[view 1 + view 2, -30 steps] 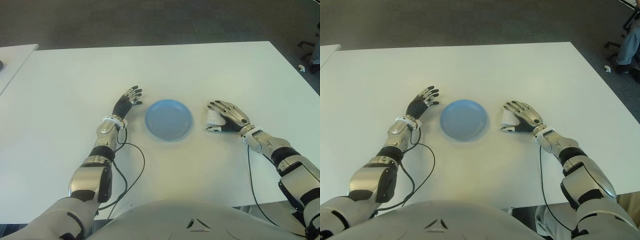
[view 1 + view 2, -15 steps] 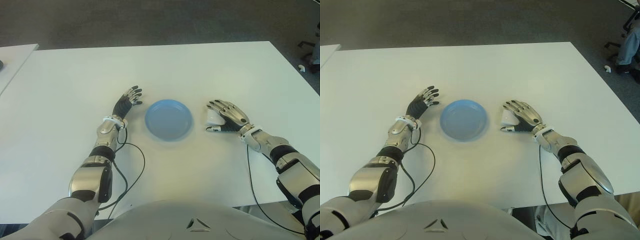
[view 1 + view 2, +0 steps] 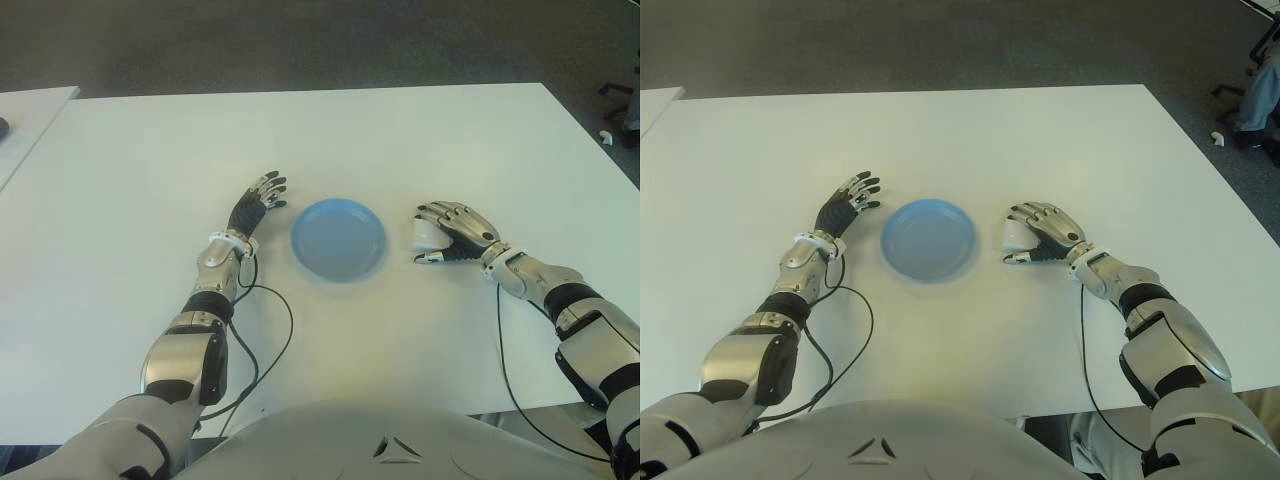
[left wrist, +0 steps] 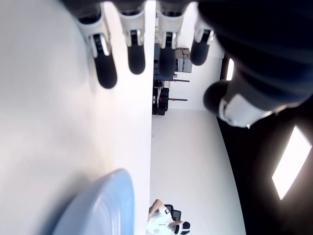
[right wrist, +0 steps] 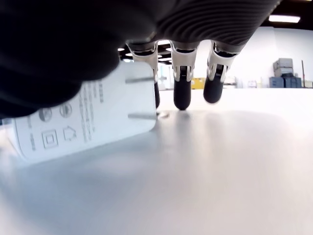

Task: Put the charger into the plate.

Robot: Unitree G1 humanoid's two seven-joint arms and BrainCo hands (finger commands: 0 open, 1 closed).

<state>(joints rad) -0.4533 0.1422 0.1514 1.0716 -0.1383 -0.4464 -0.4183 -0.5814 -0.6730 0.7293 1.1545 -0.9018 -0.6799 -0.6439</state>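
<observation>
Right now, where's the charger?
In the eye views the white charger sits on the table under the right hand, just right of the blue plate, not yet in it.

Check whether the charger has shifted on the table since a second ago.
No. The charger sits under the right hand at the same gap from the blue plate, still outside it.

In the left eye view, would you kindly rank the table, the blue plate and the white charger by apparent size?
1. Table, by far the largest.
2. Blue plate.
3. White charger, smallest, though the right hand covers part of it.
</observation>
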